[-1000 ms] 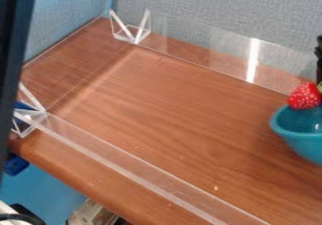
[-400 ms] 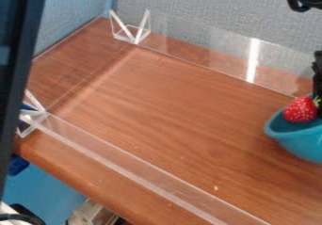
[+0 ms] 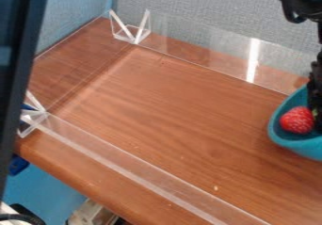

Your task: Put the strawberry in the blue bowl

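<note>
We saw the red, leafy-topped strawberry point(image 3: 297, 121) inside the round teal-blue bowl point(image 3: 292, 147), beside the black pincer point(image 3: 314, 114), its opening unclear; release seemed underway, withdrawal next.

Arm point(image 3: 303, 1) at R edge, pincer point(image 3: 314, 111) low

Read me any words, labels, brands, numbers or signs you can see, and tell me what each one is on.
There is no text to read: no word, label, brand, number or sign shows on the bowl, the strawberry, the table or the clear barrier. The items at the lower left edge are cut off and too blurred to tell.
</note>
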`<state>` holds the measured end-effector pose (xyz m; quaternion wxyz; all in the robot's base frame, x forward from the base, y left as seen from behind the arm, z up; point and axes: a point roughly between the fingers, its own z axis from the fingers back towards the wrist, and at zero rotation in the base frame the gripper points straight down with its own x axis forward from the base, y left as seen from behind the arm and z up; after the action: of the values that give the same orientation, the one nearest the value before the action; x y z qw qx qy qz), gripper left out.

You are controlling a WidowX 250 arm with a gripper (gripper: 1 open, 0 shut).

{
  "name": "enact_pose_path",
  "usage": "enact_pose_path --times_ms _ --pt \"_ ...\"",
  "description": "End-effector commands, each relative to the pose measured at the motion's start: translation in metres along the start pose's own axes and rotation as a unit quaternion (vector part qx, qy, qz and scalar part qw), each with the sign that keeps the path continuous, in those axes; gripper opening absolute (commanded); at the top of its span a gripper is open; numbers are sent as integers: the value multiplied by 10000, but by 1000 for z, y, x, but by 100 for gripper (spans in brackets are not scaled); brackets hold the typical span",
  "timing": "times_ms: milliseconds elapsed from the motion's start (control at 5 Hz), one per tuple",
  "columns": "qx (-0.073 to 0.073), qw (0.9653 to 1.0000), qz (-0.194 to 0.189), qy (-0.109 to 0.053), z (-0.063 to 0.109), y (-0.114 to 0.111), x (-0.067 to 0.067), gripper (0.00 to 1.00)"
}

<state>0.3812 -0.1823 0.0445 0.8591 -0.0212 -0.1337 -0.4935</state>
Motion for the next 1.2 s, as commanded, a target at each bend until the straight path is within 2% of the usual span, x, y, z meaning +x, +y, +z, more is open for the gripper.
enact_pose_path --times_ms 0,200,1000 --pt "87 9997 -133 -210 11 1 5 0" --pt "56 9997 -166 -195 6 -3 1 100" --pt "-22 9996 -260 -86 -4 -24 -6 100"
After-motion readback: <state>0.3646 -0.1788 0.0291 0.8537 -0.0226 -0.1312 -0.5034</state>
